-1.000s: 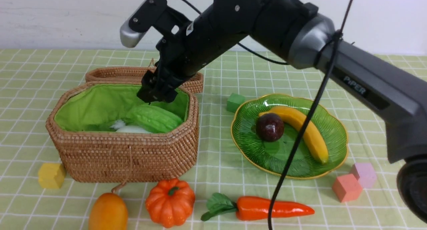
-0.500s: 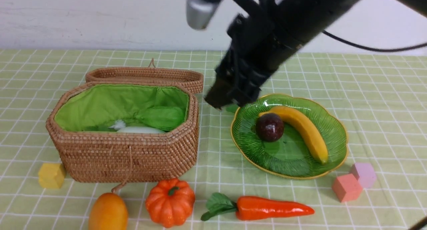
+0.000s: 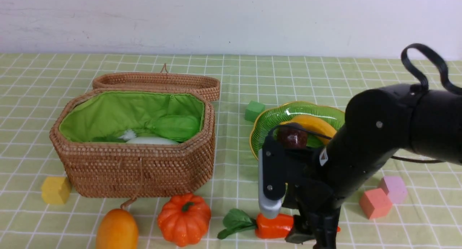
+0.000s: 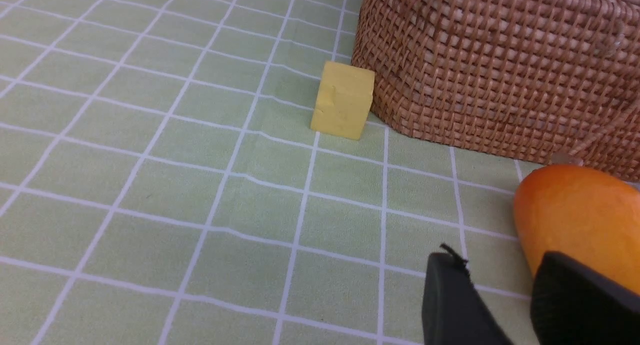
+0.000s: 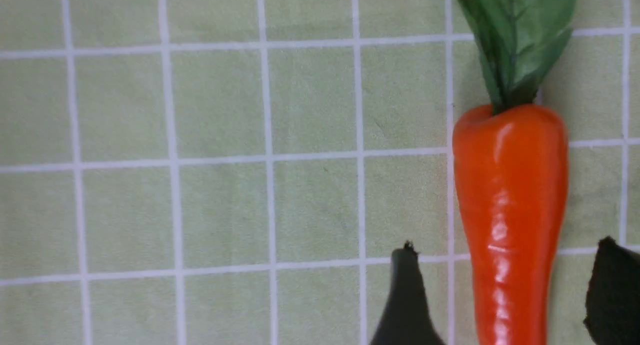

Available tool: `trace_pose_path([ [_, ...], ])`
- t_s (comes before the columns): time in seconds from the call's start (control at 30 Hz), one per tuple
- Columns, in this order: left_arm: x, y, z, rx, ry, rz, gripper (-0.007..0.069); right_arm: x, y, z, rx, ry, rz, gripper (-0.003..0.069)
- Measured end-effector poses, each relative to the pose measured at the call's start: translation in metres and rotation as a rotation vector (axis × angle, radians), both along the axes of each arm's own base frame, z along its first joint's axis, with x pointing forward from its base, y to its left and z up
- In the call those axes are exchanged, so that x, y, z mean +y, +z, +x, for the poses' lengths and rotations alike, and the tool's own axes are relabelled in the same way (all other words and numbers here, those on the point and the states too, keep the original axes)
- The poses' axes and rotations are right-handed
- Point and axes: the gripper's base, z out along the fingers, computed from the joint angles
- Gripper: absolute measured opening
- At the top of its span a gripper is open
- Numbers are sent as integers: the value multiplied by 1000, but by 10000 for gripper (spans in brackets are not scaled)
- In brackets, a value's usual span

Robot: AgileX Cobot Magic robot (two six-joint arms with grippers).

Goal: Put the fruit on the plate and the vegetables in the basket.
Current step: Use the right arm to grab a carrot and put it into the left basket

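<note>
Only the right wrist view shows the right tool (image 5: 507,245) straddling the carrot (image 5: 510,185).

A pale green cloth (image 3: 325,72), ruled with a white grid, is spread beneath the right claw (image 5: 505,300) and on every side of it. Slight ripples are seen in it. Well beyond the claw, the cloth is bounded by a plain white wall (image 3: 231,18). Soft, even light is cast, and only faint shadows are thrown.

Cloth (image 3: 238,72): basket (image 3: 137,169), plate (image 3: 288,108), carrot (image 3: 272,225), seemingly lid (image 3: 155,81)
</note>
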Motion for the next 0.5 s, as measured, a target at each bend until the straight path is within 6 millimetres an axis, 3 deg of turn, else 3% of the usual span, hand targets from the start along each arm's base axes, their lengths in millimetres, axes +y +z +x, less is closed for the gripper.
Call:
trace_pose_path([
  [0.2, 0, 0, 0, 0, 0, 0, 239, 5, -12, 10, -46, -6, 16, 465],
  [0.5, 0, 0, 0, 0, 0, 0, 239, 12, -51, 20, 22, -17, -31, 463],
])
